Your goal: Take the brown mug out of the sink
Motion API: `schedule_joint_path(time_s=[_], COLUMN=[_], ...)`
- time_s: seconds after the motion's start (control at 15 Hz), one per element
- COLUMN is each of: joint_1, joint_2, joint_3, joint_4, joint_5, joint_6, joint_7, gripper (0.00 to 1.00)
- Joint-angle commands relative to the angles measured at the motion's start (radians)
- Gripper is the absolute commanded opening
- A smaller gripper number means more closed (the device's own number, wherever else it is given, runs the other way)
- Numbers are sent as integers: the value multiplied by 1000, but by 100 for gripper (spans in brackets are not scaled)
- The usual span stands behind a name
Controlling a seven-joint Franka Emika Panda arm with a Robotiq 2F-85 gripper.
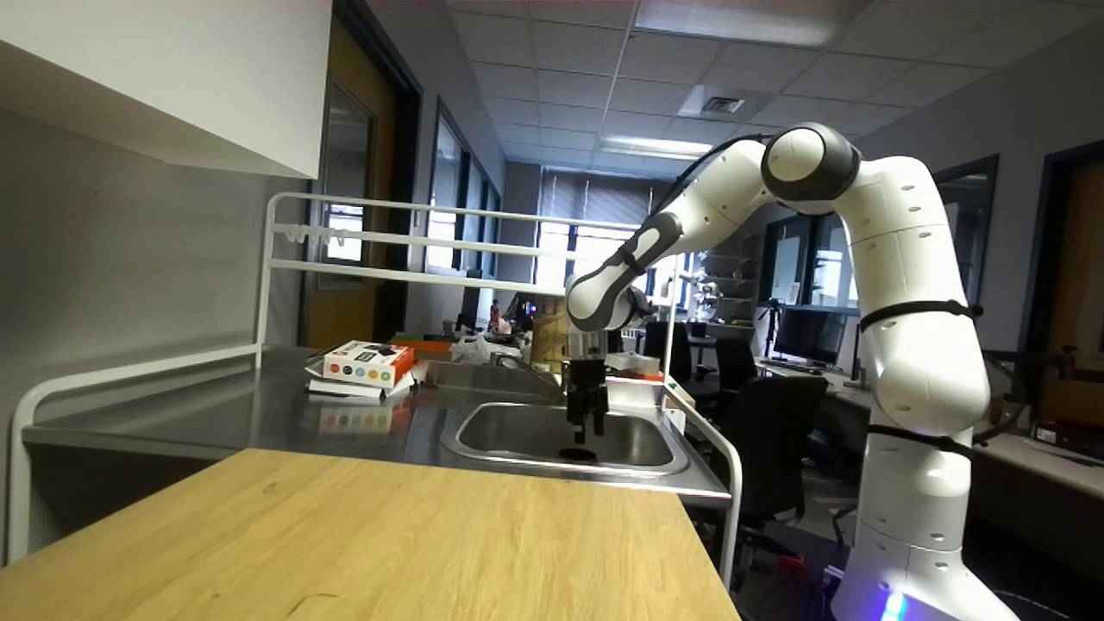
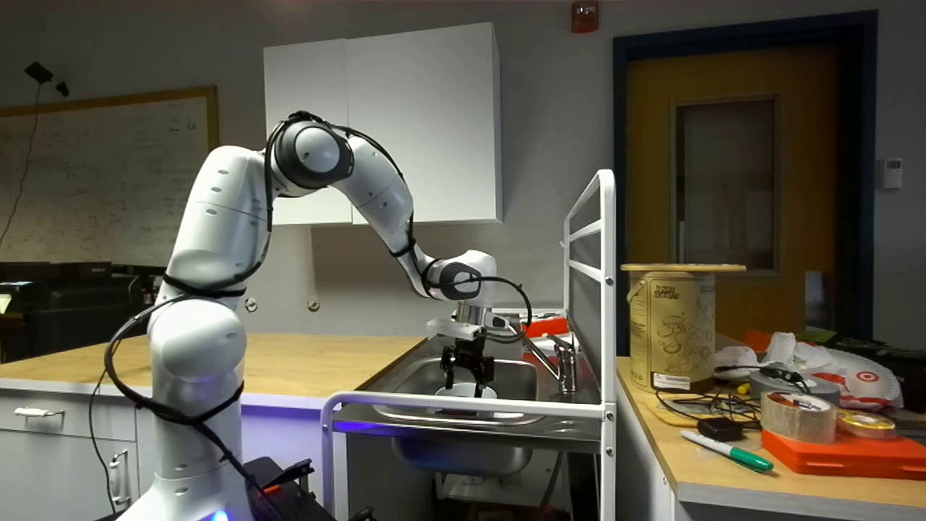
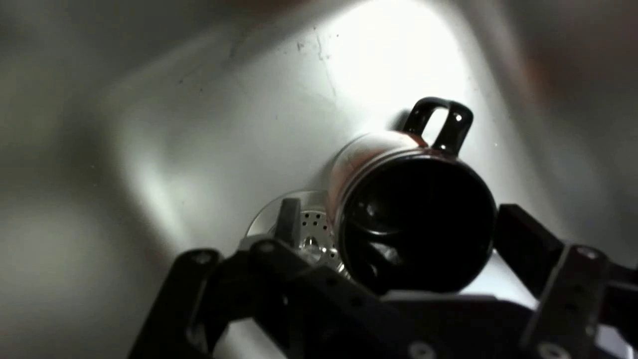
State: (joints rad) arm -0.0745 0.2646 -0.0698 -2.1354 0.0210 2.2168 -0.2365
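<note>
The mug stands in the metal sink; its inside and handle are dark and its outer side is reddish brown. Its handle points up and right in the wrist view. In an exterior view only its dark rim shows. My gripper is open, pointing down into the sink in both exterior views. In the wrist view its fingers lie on either side of the mug's opening. The right finger appears close to the rim; whether it touches I cannot tell. A gap separates the left finger from the mug.
A perforated drain lies beside the mug. A faucet stands at the sink's edge. A white rail runs along the sink counter. A cardboard box sits on the counter. A wooden tabletop adjoins it.
</note>
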Motion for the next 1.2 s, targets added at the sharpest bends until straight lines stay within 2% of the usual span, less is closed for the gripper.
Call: schedule_joint_path(time_s=[0.0, 0.2, 0.27, 0.33, 0.87, 1.13], joint_1=[-9, -25, -32, -36, -60, -69], joint_2=[48, 82, 93, 99, 94, 84], joint_3=[4, -3, -4, -6, -11, -4], joint_4=[10, -11, -15, -21, -41, -30], joint_5=[-56, -84, -86, -92, -130, -110], joint_6=[-30, -14, -2, 8, -1, -21], joint_7=[-13, -29, -34, -33, -51, -67], gripper=[100, 100, 91, 75, 14, 7])
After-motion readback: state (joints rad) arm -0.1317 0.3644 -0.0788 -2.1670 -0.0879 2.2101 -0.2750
